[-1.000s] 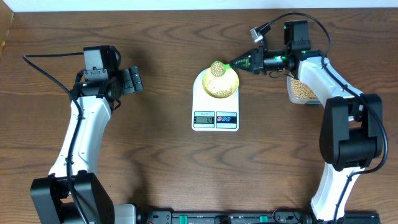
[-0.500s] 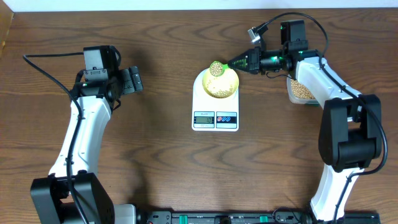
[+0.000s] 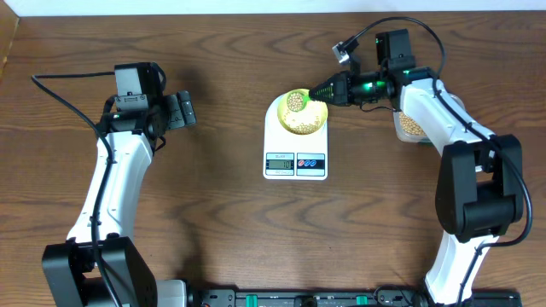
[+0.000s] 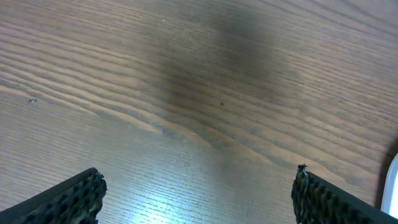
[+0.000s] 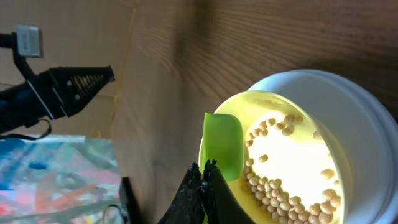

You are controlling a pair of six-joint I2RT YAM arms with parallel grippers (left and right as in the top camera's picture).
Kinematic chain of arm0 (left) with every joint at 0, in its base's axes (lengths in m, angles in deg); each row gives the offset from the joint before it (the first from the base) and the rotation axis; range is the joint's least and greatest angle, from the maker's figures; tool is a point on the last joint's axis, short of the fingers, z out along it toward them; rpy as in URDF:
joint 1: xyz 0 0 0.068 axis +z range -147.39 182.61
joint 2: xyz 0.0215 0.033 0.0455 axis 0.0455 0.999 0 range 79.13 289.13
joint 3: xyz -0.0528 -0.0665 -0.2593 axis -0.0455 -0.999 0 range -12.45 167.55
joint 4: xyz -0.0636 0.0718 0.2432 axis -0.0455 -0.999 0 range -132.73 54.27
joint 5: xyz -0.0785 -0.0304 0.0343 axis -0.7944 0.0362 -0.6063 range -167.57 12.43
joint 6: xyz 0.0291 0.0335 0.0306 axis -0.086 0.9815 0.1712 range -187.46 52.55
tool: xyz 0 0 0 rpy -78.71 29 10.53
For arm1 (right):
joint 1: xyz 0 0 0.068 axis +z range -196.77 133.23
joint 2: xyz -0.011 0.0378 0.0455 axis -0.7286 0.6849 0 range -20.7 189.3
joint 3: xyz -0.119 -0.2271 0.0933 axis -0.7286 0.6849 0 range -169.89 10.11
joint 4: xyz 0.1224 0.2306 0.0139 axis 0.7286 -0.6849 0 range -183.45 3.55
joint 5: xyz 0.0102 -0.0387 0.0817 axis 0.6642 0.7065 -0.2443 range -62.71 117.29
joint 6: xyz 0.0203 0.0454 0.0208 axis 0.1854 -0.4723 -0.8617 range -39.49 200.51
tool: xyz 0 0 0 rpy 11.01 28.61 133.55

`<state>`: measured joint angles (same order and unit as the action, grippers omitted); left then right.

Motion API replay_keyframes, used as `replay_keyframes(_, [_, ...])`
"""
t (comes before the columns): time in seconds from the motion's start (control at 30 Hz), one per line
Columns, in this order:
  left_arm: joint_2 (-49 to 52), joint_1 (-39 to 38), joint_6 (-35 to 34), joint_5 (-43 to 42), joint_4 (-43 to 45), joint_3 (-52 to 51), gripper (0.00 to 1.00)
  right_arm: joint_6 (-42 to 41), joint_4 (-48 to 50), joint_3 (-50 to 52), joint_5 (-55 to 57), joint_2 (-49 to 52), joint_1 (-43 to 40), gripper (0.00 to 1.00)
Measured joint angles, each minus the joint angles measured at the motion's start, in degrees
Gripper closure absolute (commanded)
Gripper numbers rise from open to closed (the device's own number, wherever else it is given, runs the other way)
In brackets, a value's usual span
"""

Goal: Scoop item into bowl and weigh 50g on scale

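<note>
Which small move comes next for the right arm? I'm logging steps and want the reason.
Probably roll the right gripper to tip the green scoop. It sits over the yellow bowl on the scale, and the overhead view shows beans in it.

Bright overhead light, overexposed bowl (image 5: 292, 152)

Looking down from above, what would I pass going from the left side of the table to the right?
Left gripper → scale → tub of beans. The bowl, scoop and right gripper overlap the scale, so I skip them.
</note>
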<state>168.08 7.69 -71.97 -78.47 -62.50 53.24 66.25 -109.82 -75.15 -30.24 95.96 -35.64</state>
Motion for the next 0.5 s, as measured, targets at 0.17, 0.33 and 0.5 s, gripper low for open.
replay_keyframes(0.17, [0.0,0.0,0.0,0.0,0.0,0.0,0.02,1.8,-2.3,0.0,4.7,-3.7,0.4,0.99])
replay_keyframes(0.33, [0.0,0.0,0.0,0.0,0.0,0.0,0.02,5.9,-4.7,0.0,11.6,-8.7,1.8,0.99])
replay_keyframes(0.5, [0.0,0.0,0.0,0.0,0.0,0.0,0.02,11.1,-5.4,0.0,17.1,-10.3,4.5,0.99])
